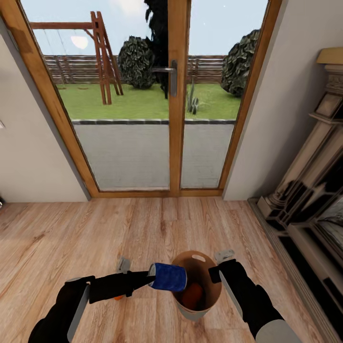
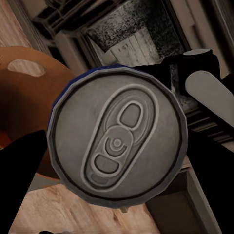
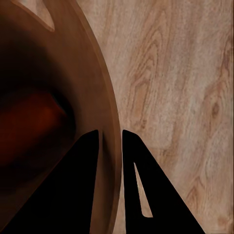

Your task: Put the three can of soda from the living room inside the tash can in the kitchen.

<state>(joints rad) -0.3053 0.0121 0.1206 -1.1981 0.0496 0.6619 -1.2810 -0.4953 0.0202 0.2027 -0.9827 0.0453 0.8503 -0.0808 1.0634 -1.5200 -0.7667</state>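
Left hand clamps the blue can sideways beside the bin rim pinched by the right hand; early release risks a floor drop.

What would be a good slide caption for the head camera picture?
Left gripper holds a blue can sideways over the bin, right gripper clamps its rim.

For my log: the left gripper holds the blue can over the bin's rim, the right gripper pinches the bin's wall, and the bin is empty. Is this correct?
Not quite: the bin is not empty. The head view shows an orange-red can inside it. The left gripper does hold the blue can, and the right gripper pinches the wall.
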